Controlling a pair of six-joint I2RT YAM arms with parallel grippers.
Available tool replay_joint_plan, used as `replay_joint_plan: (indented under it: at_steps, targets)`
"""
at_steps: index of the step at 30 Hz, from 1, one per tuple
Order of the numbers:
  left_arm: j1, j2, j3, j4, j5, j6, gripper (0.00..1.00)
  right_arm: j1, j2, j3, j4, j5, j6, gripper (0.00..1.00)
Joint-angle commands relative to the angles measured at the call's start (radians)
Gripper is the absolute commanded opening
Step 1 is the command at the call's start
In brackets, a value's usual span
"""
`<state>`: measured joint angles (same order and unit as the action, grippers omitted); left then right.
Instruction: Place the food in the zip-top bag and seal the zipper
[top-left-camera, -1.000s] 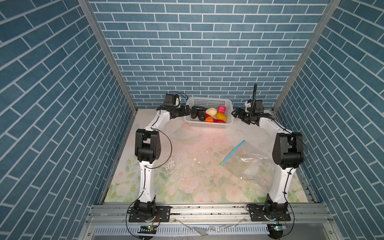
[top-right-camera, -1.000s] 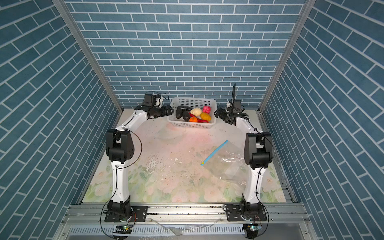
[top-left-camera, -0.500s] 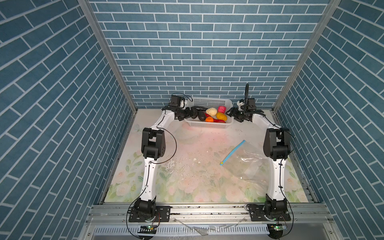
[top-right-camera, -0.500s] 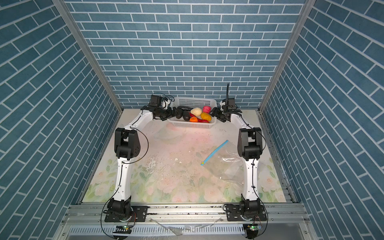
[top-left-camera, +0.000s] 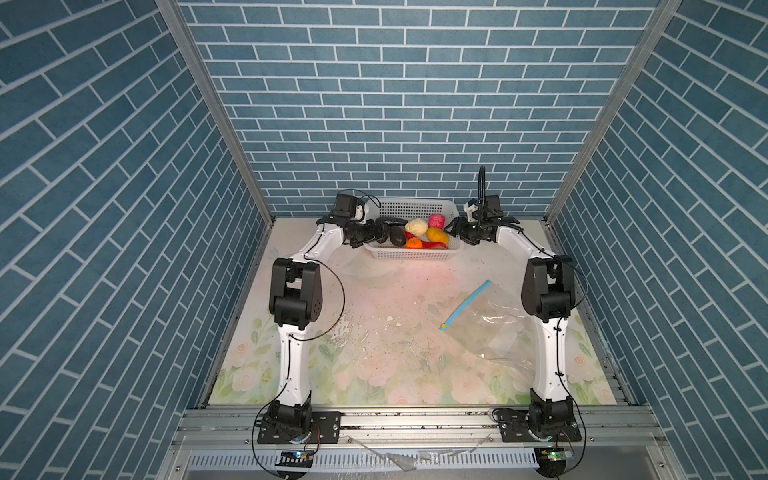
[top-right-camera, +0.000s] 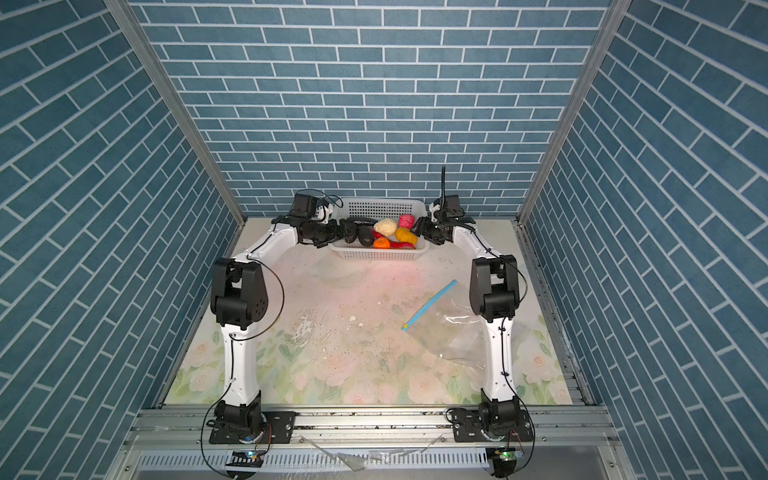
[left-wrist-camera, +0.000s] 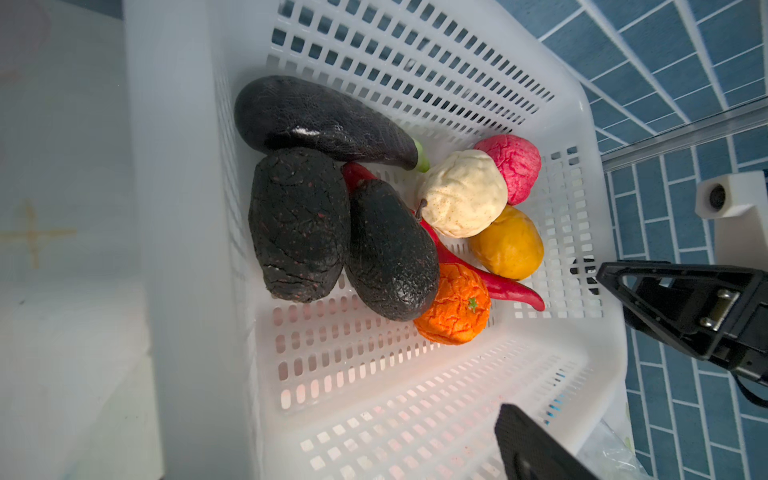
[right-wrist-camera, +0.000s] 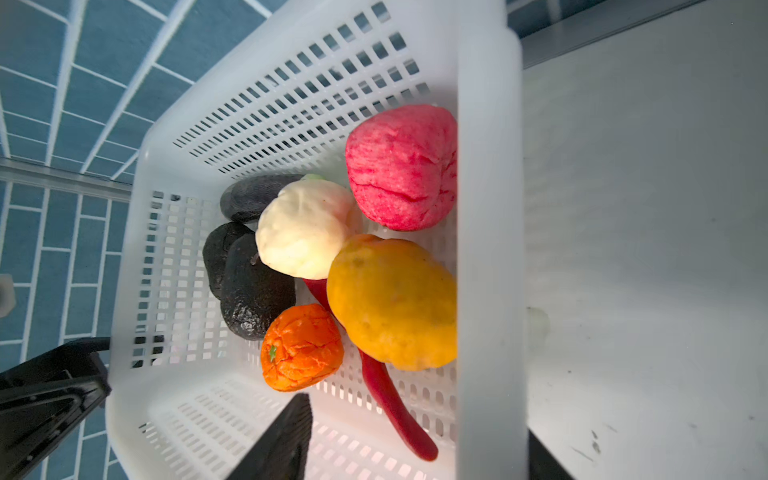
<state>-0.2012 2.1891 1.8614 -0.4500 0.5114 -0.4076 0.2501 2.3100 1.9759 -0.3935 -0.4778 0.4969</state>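
Two end effectors, left (top-left-camera: 383, 235) and right (top-left-camera: 456, 229), nearer basket (top-left-camera: 411, 254)

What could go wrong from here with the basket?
The right gripper straddles the end wall of the basket, gap showing; a lift may slip. The food lies heaped loose; tilting could spill it on the table. The zip-top bag lies flat, apart from the basket; poured food may miss it.

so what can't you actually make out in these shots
zipper: too small in both top views to tell if sealed.
zip-top bag: part behind the right arm, both top views.
red chilli: middle under a black lump, left wrist view; one or two unclear.
left fingers: only one shows, cut by that view's edge.
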Motion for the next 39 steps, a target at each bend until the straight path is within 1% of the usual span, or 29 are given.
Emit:
replay_joint_plan:
  at_steps: [1, 11, 17, 20, 22, 23, 26, 31, 35, 39]
  targets:
    - [-0.015, -0.097, -0.080, 0.070, 0.014, 0.019, 0.93, 0.066, -0.072, -0.013, -0.022, -0.029, -0.034, 0.65]
    - [0.025, -0.229, -0.324, 0.138, -0.034, 0.017, 0.93, 0.122, -0.209, -0.211, 0.015, 0.043, -0.026, 0.64]
    - [0.028, -0.232, -0.371, 0.156, -0.052, -0.013, 0.94, 0.123, -0.221, -0.247, 0.012, 0.068, -0.004, 0.64]
    - [0.031, -0.256, -0.395, 0.160, -0.078, -0.018, 0.95, 0.124, -0.232, -0.244, -0.009, 0.088, 0.005, 0.66]
    - [0.032, -0.283, -0.409, 0.150, -0.109, -0.016, 0.95, 0.123, -0.249, -0.247, -0.038, 0.138, -0.002, 0.70]
    - [0.032, -0.302, -0.428, 0.157, -0.121, -0.016, 0.96, 0.123, -0.265, -0.261, -0.042, 0.177, 0.018, 0.73]
    - [0.032, -0.362, -0.486, 0.172, -0.173, -0.032, 0.98, 0.125, -0.313, -0.305, -0.059, 0.266, 0.048, 0.76]
    - [0.021, -0.454, -0.552, 0.159, -0.199, -0.053, 0.98, 0.124, -0.421, -0.366, -0.167, 0.447, 0.083, 0.80]
    - [-0.020, -0.529, -0.607, 0.138, -0.200, -0.035, 0.98, 0.125, -0.570, -0.510, -0.206, 0.528, 0.109, 0.83]
    - [-0.104, -0.588, -0.641, 0.080, -0.182, 0.008, 0.98, 0.119, -0.716, -0.640, -0.288, 0.624, 0.121, 0.87]
